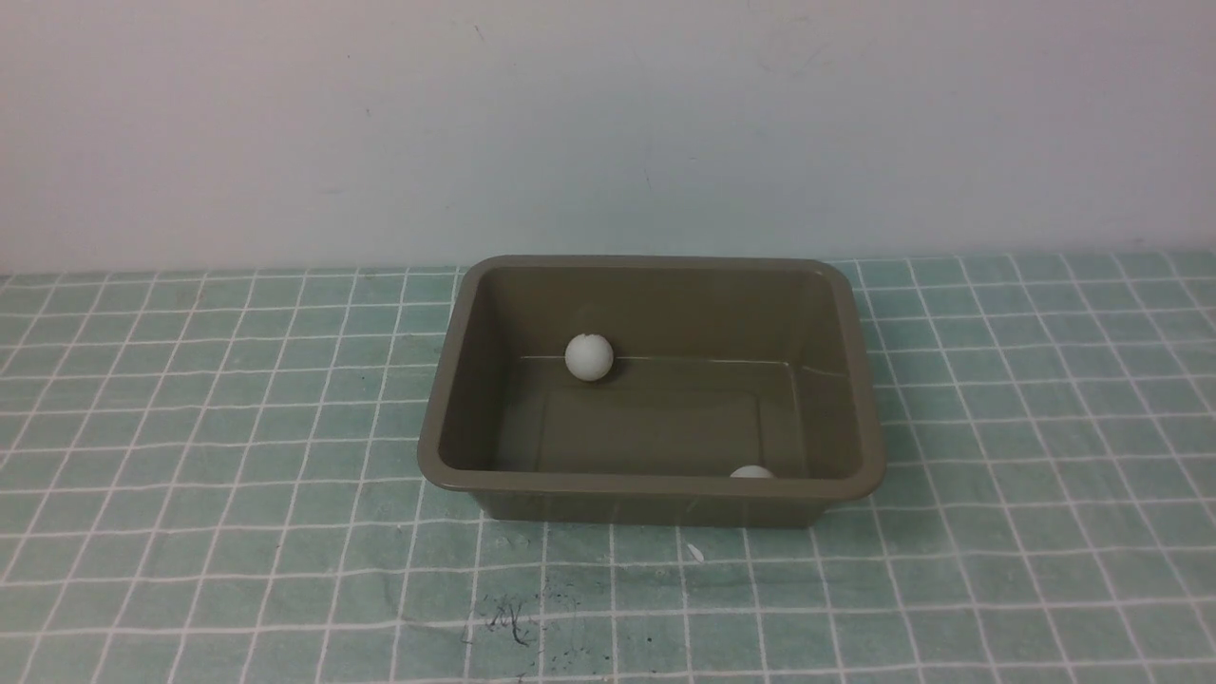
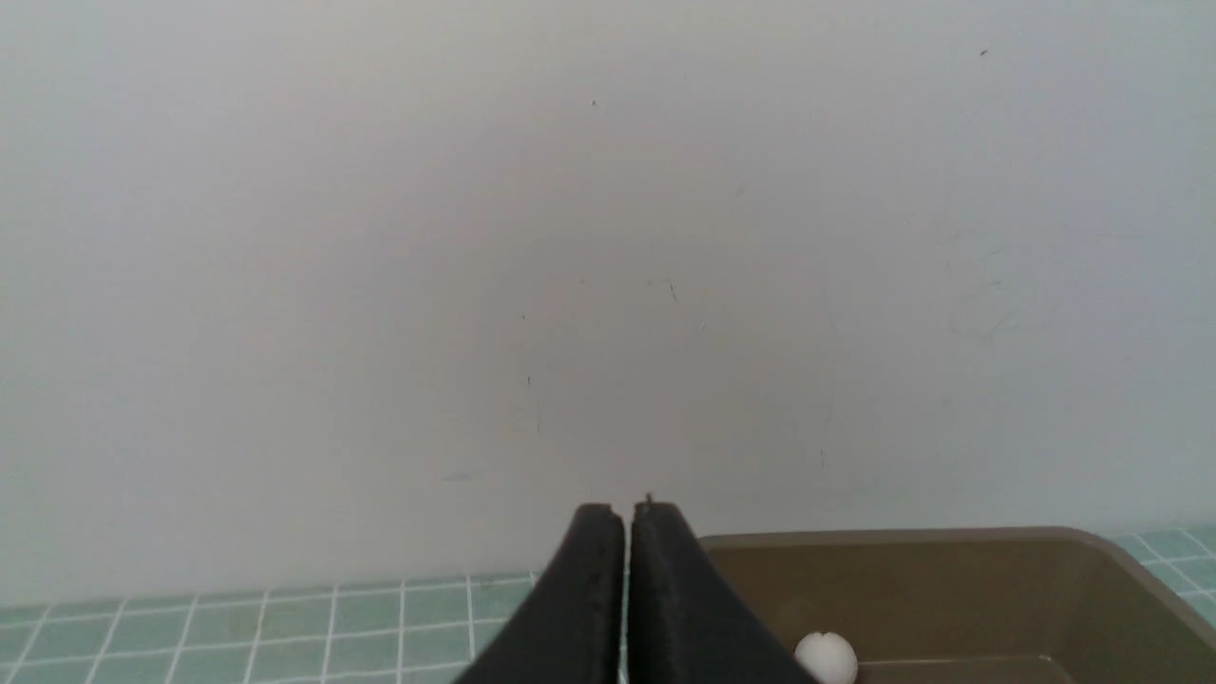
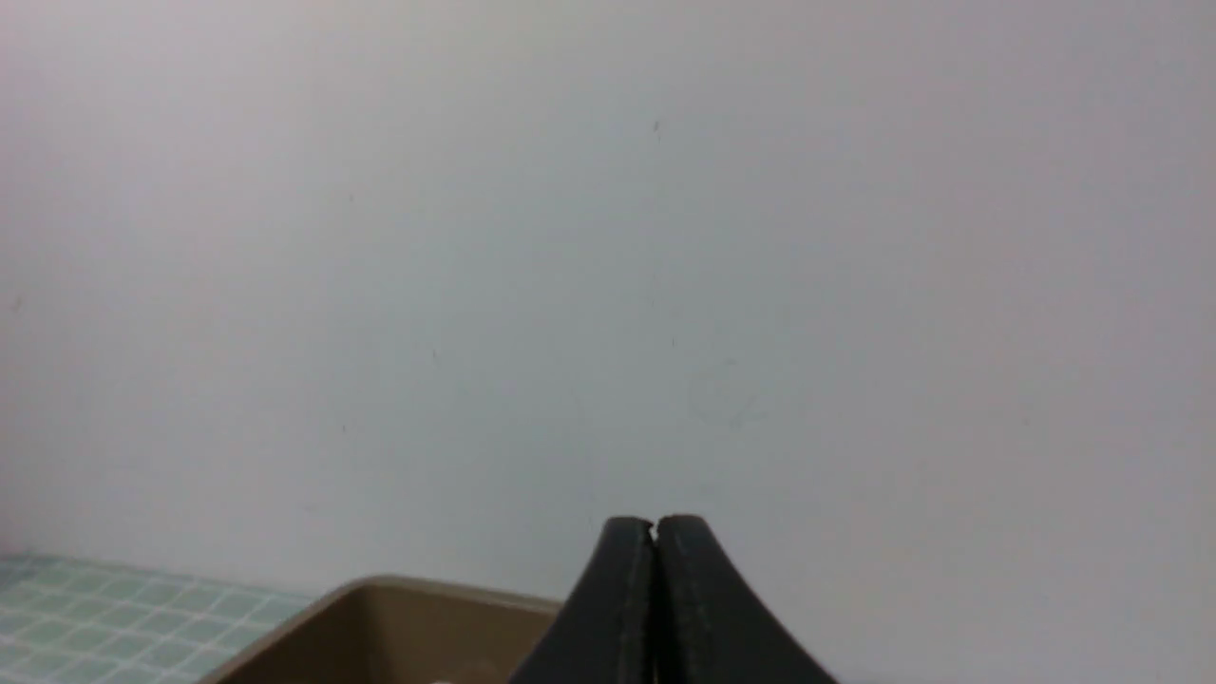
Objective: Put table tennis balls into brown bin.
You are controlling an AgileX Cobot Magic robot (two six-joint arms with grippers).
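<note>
We see the right gripper (image 3: 655, 526), jaws pressed together, at the frame's lower centre; the brown bin (image 3: 380, 622) shows lower left, against a pale wall (image 3: 608, 237).

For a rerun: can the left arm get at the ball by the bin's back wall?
Probably yes. The bin is open-topped and nothing covers that ball. The left gripper is shut, so it must open first, and the wall may crowd one finger.
</note>
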